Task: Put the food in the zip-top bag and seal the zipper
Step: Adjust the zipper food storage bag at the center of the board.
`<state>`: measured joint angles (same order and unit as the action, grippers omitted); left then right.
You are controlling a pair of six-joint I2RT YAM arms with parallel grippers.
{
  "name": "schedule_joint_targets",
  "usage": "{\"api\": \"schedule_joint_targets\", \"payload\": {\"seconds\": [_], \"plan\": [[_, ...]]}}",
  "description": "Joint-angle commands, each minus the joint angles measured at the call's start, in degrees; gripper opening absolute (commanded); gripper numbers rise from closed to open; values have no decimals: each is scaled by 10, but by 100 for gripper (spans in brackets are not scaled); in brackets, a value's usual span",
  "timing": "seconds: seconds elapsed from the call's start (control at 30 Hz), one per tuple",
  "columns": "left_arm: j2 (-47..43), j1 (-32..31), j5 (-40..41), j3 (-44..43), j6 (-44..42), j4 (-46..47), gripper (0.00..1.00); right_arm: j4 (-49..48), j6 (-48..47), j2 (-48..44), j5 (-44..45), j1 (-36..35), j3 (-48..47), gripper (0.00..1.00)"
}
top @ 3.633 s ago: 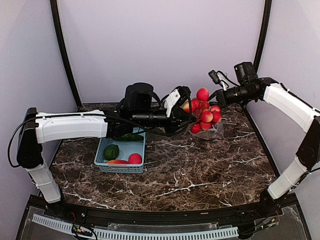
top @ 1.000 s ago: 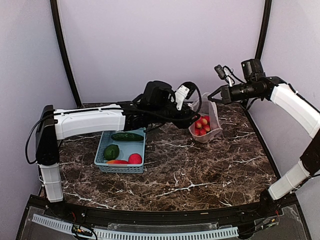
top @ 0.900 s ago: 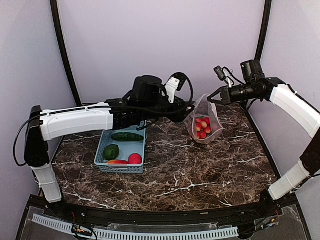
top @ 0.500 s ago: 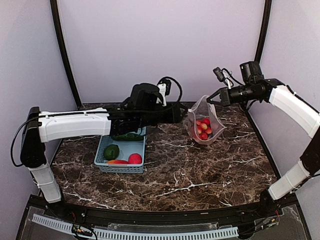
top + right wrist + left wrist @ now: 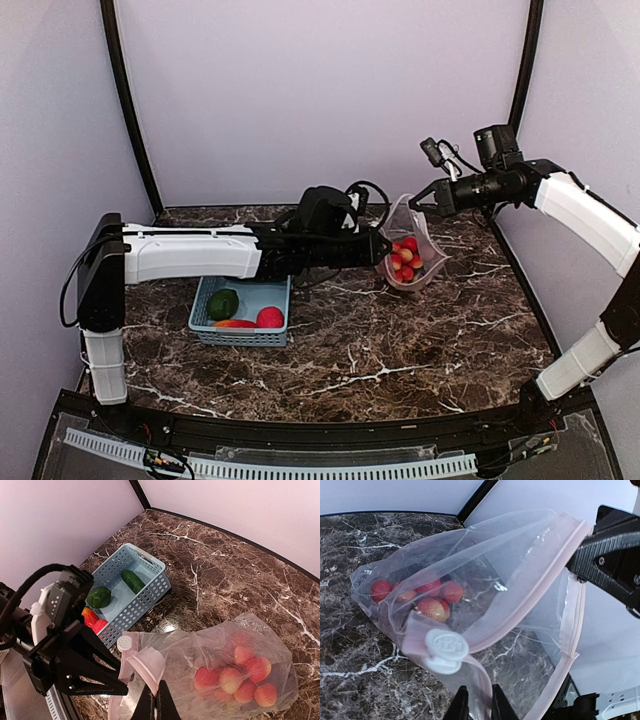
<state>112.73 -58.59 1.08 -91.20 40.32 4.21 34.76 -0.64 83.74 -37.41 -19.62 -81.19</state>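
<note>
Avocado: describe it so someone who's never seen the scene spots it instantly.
On the dark marble table, left of centre, sits a light blue slotted basket. The avocado lies inside by its left wall. It is the squat dark green oval, unlike the long cucumber behind it and the red fruit and orange-red pepper in front.

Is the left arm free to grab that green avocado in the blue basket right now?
Probably not: the left pincer is closing on the zip-top bag's edge. The avocado lies uncovered in the basket, though.
</note>
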Motion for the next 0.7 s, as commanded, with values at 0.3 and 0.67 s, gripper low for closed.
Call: {"api": "schedule_joint_targets", "payload": {"seconds": [0.3, 0.67], "plan": [[17, -2, 107, -85, -18, -84, 1, 17, -46, 17, 300, -12, -80, 0], [0, -1, 12, -73, -151, 50, 54, 7, -59, -6, 361, -8, -70, 0]]}}
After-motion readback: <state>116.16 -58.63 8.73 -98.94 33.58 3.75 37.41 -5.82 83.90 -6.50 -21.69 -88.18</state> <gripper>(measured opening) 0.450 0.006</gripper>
